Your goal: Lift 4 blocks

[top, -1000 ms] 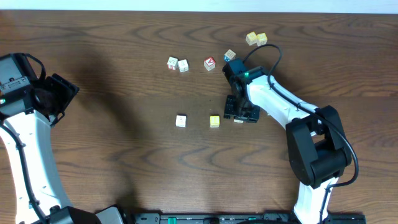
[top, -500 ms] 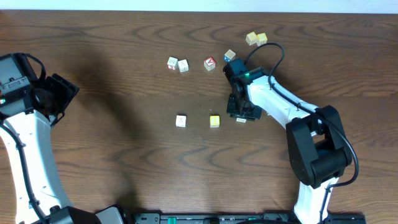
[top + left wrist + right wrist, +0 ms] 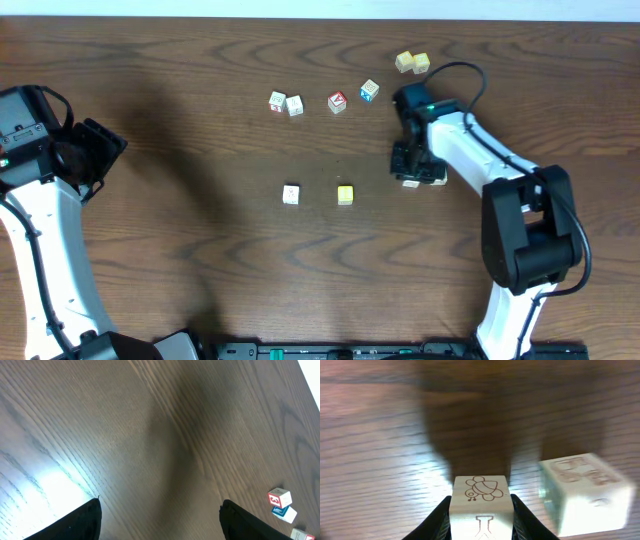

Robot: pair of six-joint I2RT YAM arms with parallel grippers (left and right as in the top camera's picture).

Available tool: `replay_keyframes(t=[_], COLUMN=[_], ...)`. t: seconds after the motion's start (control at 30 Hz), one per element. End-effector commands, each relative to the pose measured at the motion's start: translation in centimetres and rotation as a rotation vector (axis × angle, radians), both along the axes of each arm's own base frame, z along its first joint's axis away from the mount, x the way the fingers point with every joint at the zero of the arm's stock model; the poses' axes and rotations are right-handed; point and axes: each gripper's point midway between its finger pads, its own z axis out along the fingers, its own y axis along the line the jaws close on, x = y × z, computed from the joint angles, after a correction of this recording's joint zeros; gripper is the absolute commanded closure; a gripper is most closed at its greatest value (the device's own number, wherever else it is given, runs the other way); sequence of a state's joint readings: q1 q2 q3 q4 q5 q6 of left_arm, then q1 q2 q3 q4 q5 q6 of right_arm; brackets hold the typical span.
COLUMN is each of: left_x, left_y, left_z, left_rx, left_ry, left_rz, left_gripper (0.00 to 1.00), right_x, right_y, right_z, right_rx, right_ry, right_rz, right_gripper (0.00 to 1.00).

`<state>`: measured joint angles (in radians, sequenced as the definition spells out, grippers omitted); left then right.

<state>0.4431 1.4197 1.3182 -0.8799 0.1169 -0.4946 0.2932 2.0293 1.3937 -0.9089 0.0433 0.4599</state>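
Right of the tabletop's (image 3: pixel 200 150) centre, the right end effector (image 3: pixel 481 519) pinches one cream block (image 3: pixel 481 491), fingers (image 3: pixel 441 516) snug on both sides; swinging could clip the neighbouring block (image 3: pixel 582 491) or loosen this hold.

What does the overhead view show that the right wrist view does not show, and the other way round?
Only the overhead view: the yellow-faced wooden cube, the cream-faced wooden cube left of it, and the red-faced wooden cube and blue-faced wooden cube nearer the top edge.
Only the right wrist view: the right hand gripping the turtle-marked cream wooden cube, and a blurred cream cube apart from it, on its right in the picture.
Both: the dark wooden table, and that hand.
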Motion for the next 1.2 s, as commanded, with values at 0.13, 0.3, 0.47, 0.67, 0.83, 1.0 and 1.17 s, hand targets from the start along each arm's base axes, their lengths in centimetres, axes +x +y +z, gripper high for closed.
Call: replay_keyframes(t=[0.13,0.3,0.47,0.67,0.83,1.0,1.17], left_x=[0.0,0.0,0.0,0.0,0.0,0.0,0.0], left_y=[0.3,0.3,0.3,0.3,0.3,0.3,0.3], left_z=[-0.1,-0.1,-0.1,-0.1,-0.1,-0.1,-0.1], left_rx=[0.002,0.002,0.002,0.002,0.002,0.002,0.002], left_ry=[0.006,0.006,0.006,0.006,0.006,0.006,0.006], left_rz=[0.007,0.007,0.007,0.007,0.007,0.007,0.007], left_gripper=[0.24,0.24,0.24,0.24,0.24,0.24,0.24], right_x=[-0.4,-0.2,0.0,0.1,0.3,0.2,0.3], right_y=[-1.5,-1.4,-1.4,-1.4,-1.2,-1.0,0.3], right_z=[-0.6,-0.6,-0.6,-0.6,-0.6,-0.6,-0.5], right_rx=[0.005,0.005,0.006,0.006,0.013,0.026,0.102], right_ry=[0.042,0.033,0.026,0.024,0.015,0.018,0.014], right_rz=[0.063,0.073,0.108,0.113,0.119,0.12,0.122], right_gripper=[0.71,0.69,0.67,0.67,0.66,0.66,0.67])
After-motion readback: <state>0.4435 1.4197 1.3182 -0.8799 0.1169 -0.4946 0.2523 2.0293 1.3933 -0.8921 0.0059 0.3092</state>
